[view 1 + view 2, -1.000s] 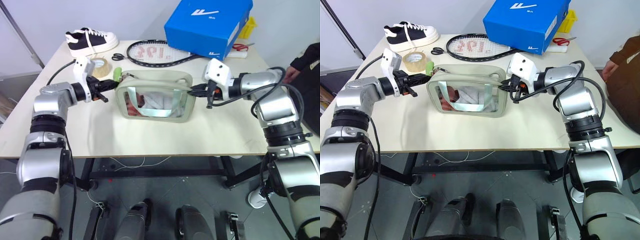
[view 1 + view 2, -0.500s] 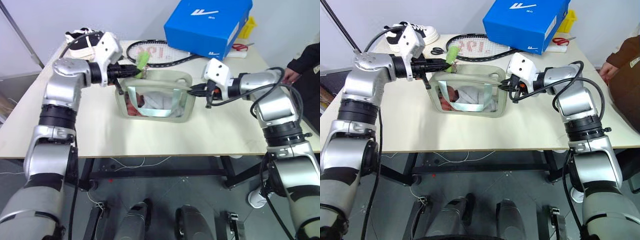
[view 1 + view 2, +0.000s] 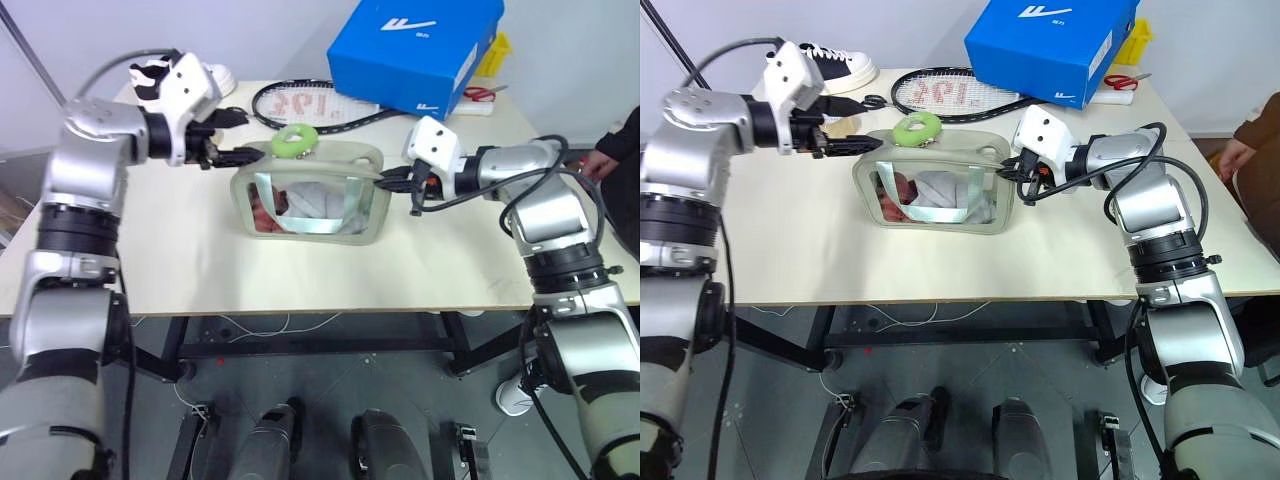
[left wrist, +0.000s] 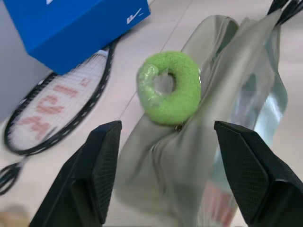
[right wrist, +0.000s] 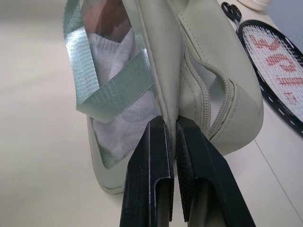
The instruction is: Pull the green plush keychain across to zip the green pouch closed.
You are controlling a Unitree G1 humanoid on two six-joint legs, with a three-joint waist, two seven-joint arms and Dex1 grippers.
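- Green plush keychain [image 3: 293, 140] now lies loose atop green pouch [image 3: 310, 195]; left gripper [image 3: 232, 137] has released it, fingers spread, at its 9 o'clock.
- Right gripper [image 3: 385, 181] stays pinched on the pouch's 3 o'clock end.
- Zip looks part-open; regrasp likely needed.

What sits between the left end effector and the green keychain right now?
Nothing but pouch fabric. In the left wrist view the open left end effector has the keychain lying free on the pouch top just ahead.

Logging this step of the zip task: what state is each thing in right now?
green plush keychain: released, lying on the pouch's top
green pouch: upright, zipper part open at its right end
left end effector: open
right end effector: shut on the pouch's edge
blue shoebox: lid closed
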